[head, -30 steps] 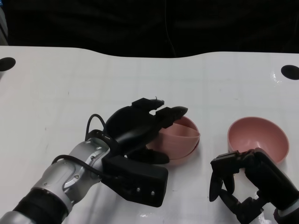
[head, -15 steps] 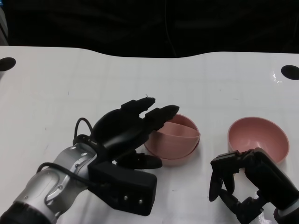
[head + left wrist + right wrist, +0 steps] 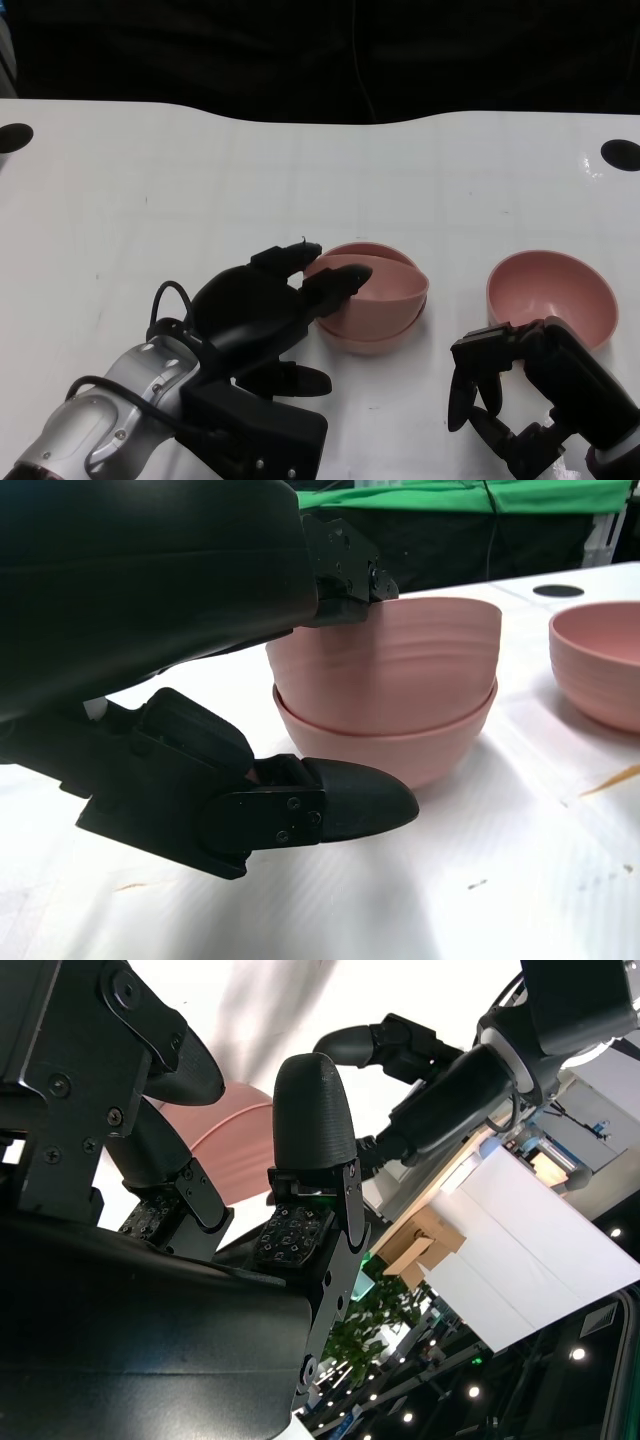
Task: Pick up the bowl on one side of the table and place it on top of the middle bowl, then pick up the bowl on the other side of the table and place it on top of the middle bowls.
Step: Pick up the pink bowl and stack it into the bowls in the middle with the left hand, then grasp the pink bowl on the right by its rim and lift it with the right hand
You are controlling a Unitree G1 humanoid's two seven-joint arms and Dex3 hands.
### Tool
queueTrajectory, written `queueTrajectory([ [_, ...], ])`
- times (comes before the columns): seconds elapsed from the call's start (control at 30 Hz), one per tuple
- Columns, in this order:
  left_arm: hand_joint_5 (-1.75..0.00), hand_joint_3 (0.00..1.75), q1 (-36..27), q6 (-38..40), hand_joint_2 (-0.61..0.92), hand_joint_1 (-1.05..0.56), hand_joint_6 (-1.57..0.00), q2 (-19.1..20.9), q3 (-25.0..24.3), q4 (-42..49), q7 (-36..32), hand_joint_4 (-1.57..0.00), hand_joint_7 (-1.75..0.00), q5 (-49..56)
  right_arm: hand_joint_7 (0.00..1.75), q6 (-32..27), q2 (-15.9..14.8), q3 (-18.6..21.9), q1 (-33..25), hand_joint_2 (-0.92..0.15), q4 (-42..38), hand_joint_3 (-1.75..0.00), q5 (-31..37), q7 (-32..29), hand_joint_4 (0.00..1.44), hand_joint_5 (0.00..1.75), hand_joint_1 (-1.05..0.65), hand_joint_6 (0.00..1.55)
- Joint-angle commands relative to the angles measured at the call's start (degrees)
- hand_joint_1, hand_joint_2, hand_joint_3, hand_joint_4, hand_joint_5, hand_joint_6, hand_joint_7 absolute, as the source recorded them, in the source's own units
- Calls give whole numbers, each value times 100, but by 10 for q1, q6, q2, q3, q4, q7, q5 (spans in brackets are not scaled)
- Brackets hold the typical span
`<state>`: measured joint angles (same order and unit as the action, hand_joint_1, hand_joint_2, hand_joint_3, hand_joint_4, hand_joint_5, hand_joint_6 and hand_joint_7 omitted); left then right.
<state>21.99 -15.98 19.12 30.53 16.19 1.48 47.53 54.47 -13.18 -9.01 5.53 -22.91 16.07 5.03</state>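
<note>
Bowl (image 3: 365, 268) nests in middle bowl (image 3: 368, 335); left robot hand (image 3: 270, 305) (fingers apart) beside it; right robot hand (image 3: 510, 385) empty, closed.

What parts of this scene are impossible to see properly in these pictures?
- Stacked bowls: the near left rim, head view, is hidden by the left hand.
- Right bowl: the near edge is covered by the right hand; the left wrist view's edge crops it.
- Left hand's grip: unclear.

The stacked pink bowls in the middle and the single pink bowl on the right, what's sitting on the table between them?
Nothing: in the head view only bare white table separates the stacked bowls from the single bowl. The right hand sits nearer the camera, outside that gap.
</note>
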Motion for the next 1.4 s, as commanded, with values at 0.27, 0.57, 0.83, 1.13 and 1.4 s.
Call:
queueTrajectory([
  [0.27,-5,55,3,-9,92,-73,-14,3,9,27,-18,-7,-3,8,119,-1,-6,3,-1,14,6,-175,-5,-1,108,167,17,107],
  [0.57,-5,52,4,-10,92,-71,-17,2,9,32,-16,-8,-4,7,118,-2,-6,3,0,14,5,-175,-3,-2,108,167,17,107],
  [0.83,-5,53,-1,-5,92,-71,-16,5,14,23,-18,-7,-3,21,119,2,-6,2,1,13,2,-175,-3,-2,108,166,17,108],
  [1.13,-6,45,-20,-17,92,-66,-11,5,-17,8,-76,-6,-1,2,119,0,-5,2,-1,13,3,-175,-5,-2,108,167,18,108],
  [1.4,-14,38,-73,-56,92,-54,-22,16,-65,-32,-155,-16,-7,-22,119,-7,-6,3,-5,14,14,-175,-1,-3,108,167,17,108],
])
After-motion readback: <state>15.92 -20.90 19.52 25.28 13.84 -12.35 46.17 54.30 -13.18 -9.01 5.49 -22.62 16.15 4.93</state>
